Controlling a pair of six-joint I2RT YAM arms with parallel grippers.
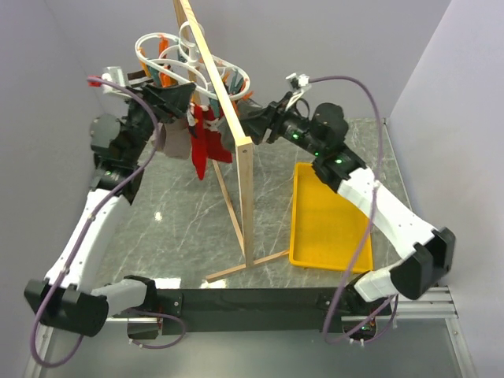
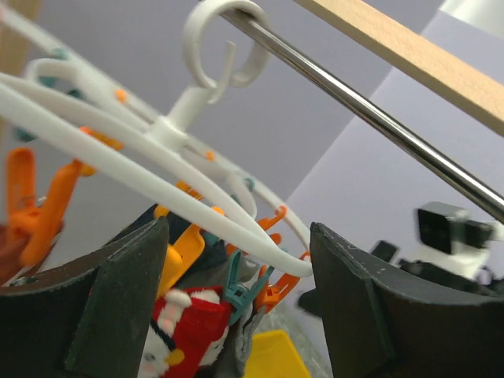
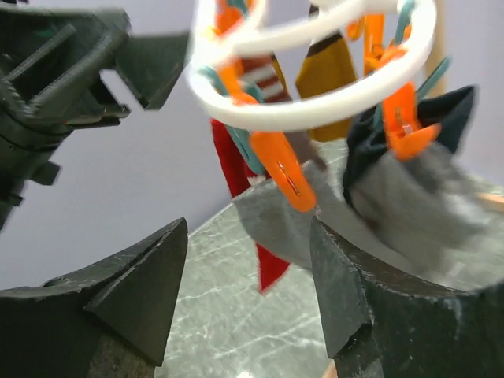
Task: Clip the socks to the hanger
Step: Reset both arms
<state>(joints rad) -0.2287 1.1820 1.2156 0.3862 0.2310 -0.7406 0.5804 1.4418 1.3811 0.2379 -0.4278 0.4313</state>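
Note:
The white ring hanger (image 1: 185,55) with orange and teal clips hangs by its hook from the wooden rack's bar. The red socks (image 1: 206,146) hang clipped under it; one shows white markings in the left wrist view (image 2: 189,327), held by a teal clip (image 2: 239,287). A red sock also shows in the right wrist view (image 3: 240,161). My left gripper (image 1: 183,98) is open just left of the socks, its jaws close to the hanger's rim (image 2: 236,228). My right gripper (image 1: 256,126) is open on the right, below an orange clip (image 3: 283,169) and grey socks (image 3: 409,205).
The tall wooden rack (image 1: 236,150) stands mid-table between the arms, with a metal bar (image 2: 378,118) under its top rail. A yellow tray (image 1: 327,220) lies to the right. Mustard striped socks (image 3: 327,75) and grey socks (image 1: 177,142) hang on the hanger.

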